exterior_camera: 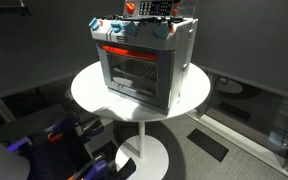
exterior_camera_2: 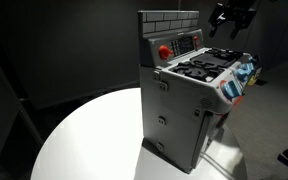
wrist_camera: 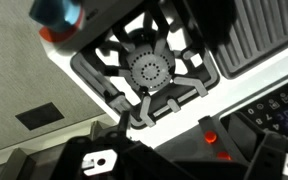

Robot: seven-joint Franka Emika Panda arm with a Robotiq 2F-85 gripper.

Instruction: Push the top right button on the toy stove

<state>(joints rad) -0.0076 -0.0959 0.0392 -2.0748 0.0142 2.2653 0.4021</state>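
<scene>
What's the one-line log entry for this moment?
gripper: open, above toy stove | contact: none | stove base: on white table

The end effector (exterior_camera_2: 228, 20) is a black, angular assembly with dark fingers. In the wrist view its matte black housing carries a small pale metal plate (wrist_camera: 103, 158) with slotted cut-outs.

Silver-grey toy stove (exterior_camera: 144, 65) — red bar, blue knobs.
</scene>
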